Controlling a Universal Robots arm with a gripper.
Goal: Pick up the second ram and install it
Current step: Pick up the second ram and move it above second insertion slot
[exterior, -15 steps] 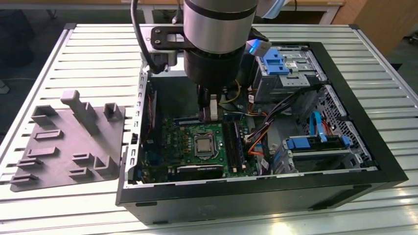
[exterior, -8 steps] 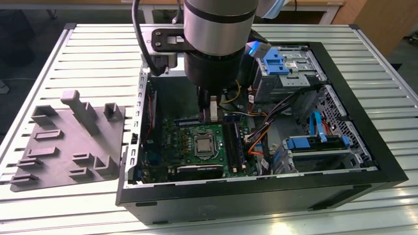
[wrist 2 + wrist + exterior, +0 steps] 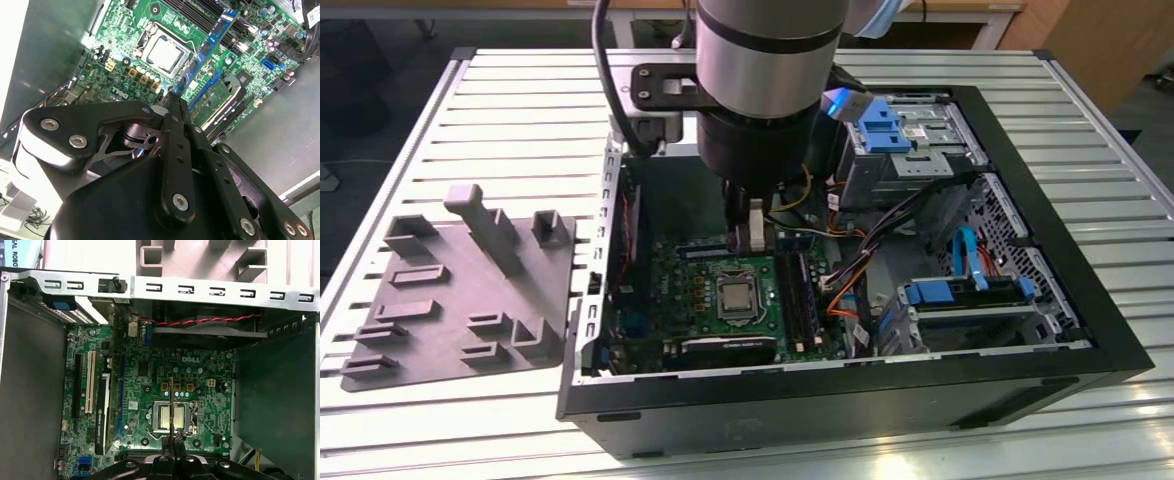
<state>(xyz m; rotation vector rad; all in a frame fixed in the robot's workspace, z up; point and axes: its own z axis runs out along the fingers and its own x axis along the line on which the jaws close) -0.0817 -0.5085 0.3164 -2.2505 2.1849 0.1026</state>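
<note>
**Second ram held in gripper above motherboard, not seated**

The gripper [image 3: 172, 97] was found clenched on the middle of the second ram [image 3: 207, 47], fingers pinching the board from both flat sides. In the second wrist view the blue stick, with its row of black chips, ran out sideways from the fingertips. Its long axis lay crosswise to the fingers and its ends stuck out to either side.

In the first wrist view the second ram [image 3: 171, 405] appeared edge-on as a thin line reaching out from the gripper [image 3: 171, 440] across the processor socket [image 3: 162, 417]. No part of the stick was seen touching the board.

In the exterior view the arm [image 3: 767, 60] stood over the open computer case [image 3: 854, 400], reaching down inside it above the processor socket [image 3: 734, 295]. The long black sockets [image 3: 797, 295] lay just beside it, toward the exterior view's right. A grey moulded tray [image 3: 454, 300] lay on the slatted tabletop [image 3: 480, 90] at the exterior view's left, outside the case.
</note>
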